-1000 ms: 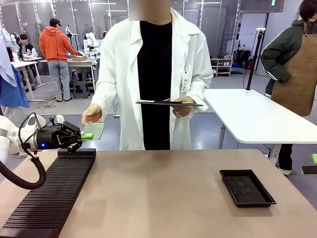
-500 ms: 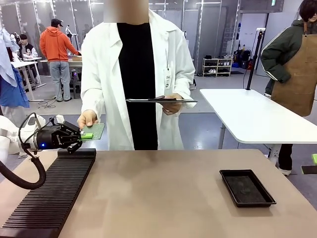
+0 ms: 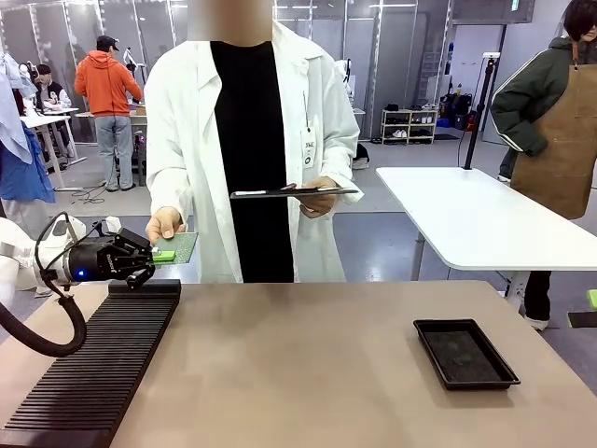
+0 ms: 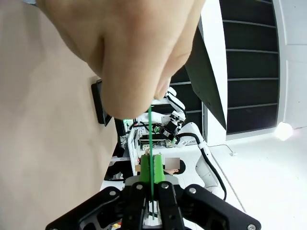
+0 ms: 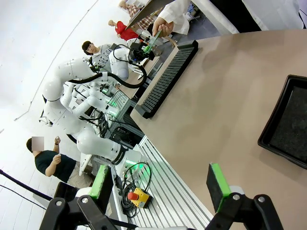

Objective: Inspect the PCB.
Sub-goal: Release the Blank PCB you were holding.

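The PCB [image 3: 179,247], a thin green board, is held flat above the far end of the black rack. My left gripper [image 3: 159,255] is shut on its near edge. The person's hand [image 3: 164,224] pinches its far edge. In the left wrist view the PCB [image 4: 150,139] shows edge-on as a thin green line between my green pads [image 4: 145,168], with the person's fingers [image 4: 134,57] closed on its far end. My right gripper [image 5: 158,184] hangs open above the table's right side with nothing between its fingers.
A long black slotted rack [image 3: 93,364] lies along the table's left side. A shallow black tray [image 3: 465,353] sits at the right. The person's other hand holds a dark tablet [image 3: 294,192] at chest height. A white table [image 3: 485,219] stands behind on the right.
The person has stepped towards picture left, and the hand has settled onto the PCB's far edge. The tablet shifted left with them. My left gripper has stayed still.
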`<action>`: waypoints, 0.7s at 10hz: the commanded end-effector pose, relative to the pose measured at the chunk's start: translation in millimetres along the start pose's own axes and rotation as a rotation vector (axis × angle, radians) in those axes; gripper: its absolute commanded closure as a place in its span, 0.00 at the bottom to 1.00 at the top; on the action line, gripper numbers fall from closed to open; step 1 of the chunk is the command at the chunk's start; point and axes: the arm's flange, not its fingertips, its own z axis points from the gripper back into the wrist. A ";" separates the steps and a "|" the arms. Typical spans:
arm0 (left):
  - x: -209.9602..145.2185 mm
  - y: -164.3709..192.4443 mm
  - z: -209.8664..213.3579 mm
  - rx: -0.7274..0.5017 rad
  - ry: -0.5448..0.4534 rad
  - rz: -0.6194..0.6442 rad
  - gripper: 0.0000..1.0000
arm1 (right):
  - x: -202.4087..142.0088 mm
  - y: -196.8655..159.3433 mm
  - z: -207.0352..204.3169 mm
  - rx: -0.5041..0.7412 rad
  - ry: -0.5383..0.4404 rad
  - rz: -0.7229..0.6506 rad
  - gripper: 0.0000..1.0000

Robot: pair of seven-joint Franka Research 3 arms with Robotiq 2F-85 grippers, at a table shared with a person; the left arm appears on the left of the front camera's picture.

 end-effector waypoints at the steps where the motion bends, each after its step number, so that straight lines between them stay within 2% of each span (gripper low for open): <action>1: -0.2 -2.7 -0.6 -0.019 0.008 0.010 0.97 | 2.0 0.2 1.7 0.004 -0.008 0.019 0.00; 3: 0.0 0.0 0.0 0.000 0.000 0.000 0.97 | 2.0 0.2 1.7 0.004 -0.008 0.019 0.00; 4: -0.9 -1.8 1.4 -0.012 0.005 -0.003 0.60 | 2.0 0.2 1.7 0.004 -0.008 0.019 0.00; 5: -0.4 -2.5 1.5 -0.012 0.004 -0.006 0.61 | 2.0 0.2 1.7 0.004 -0.008 0.019 0.00; 6: -0.5 -2.7 0.9 -0.012 0.009 -0.003 0.23 | 2.0 0.2 1.7 0.004 -0.008 0.019 0.00; 7: -0.3 -2.4 0.1 -0.010 0.013 -0.001 0.25 | 2.0 0.2 1.7 0.004 -0.008 0.019 0.00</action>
